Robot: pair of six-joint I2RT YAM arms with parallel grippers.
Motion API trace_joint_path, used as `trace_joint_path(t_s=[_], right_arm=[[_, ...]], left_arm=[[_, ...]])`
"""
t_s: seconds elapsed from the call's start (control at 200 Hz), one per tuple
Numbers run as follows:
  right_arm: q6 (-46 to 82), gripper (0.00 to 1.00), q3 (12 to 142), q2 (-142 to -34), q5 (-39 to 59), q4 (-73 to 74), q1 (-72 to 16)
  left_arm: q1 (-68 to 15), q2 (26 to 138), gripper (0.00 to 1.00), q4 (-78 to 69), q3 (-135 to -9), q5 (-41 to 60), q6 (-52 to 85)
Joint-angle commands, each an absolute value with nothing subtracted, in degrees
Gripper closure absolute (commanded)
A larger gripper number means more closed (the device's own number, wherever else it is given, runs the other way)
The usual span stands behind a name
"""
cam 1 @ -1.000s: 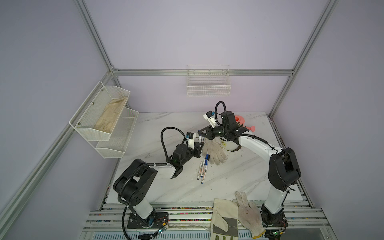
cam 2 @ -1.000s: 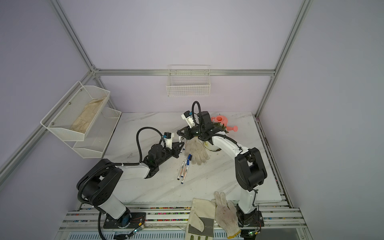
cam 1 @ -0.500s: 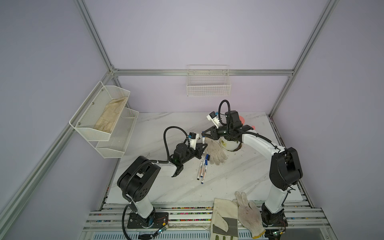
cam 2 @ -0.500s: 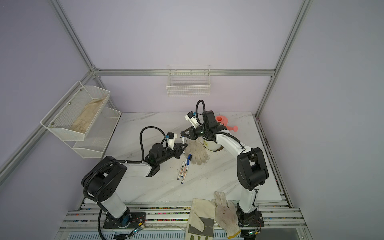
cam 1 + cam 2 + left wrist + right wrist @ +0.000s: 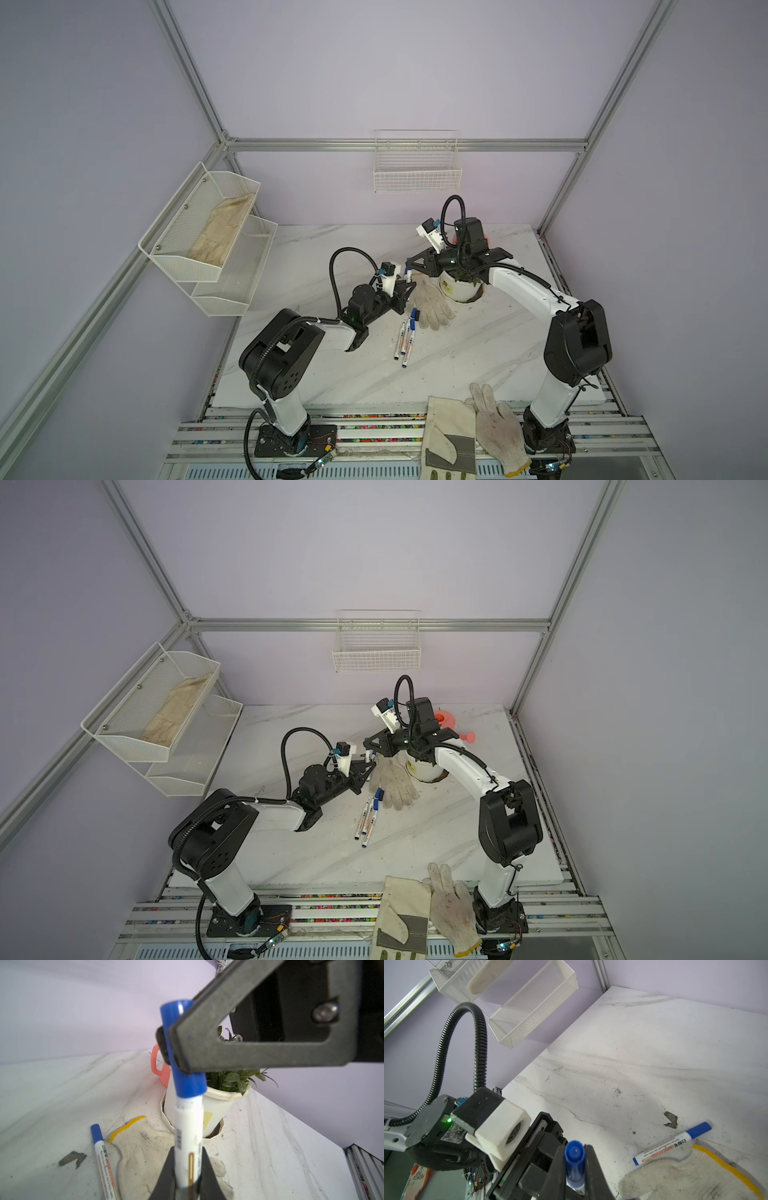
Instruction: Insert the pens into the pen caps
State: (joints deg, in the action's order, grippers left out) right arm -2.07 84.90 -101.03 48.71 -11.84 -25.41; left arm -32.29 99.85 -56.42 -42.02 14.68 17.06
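Left claw clamps a pen; right claw pinches the blue cap, seemingly seated on it.

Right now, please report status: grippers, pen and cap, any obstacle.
Left gripper shut on pen. Right gripper shut on blue cap. Cap sits over pen tip; full seating unclear. Glove and plant pot nearby, not in the way.

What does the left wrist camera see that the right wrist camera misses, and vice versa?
Only the left wrist view: the potted plant and the pink handle. Only the right wrist view: the mesh shelves and the left arm's camera. Both: the blue cap gripped by the right pincer, over the end of the white pen held by the left pincer, plus a capped pen beside a knitted glove on the marble table.
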Motion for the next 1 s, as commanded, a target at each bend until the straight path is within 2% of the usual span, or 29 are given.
trace_joint_path(t_s=[0.0,0.225,0.29,0.34,0.53,0.715,0.995], right_arm=[[-0.35,0.86,84.72,-98.30,47.76,-16.23,-26.32],[2.74,0.58,87.57,-94.13,41.74,-9.73,-26.29],[2.78,0.48,88.36,-93.01,39.83,-8.77,-26.30],[2.72,0.44,88.58,-92.21,38.66,-8.30,-26.28],[6.36,0.43,88.64,-91.09,36.96,-4.09,-26.48],[3.00,0.46,92.79,-95.54,35.42,-9.19,-30.23],[4.07,0.56,93.17,-98.00,34.99,-9.43,-31.11]], left_arm=[[-30.09,96.42,1.00,-69.62,-50.06,7.73,13.64],[-30.84,96.74,1.00,-68.20,-48.40,8.32,10.74],[-30.99,97.07,1.00,-68.18,-47.91,8.30,10.48],[-31.20,97.20,1.00,-67.68,-47.64,8.21,10.08],[-32.15,97.56,1.00,-66.11,-46.14,7.73,9.42],[-33.09,97.41,1.00,-65.43,-45.36,7.25,9.66],[-33.31,97.38,1.00,-65.30,-45.03,7.19,10.20]])
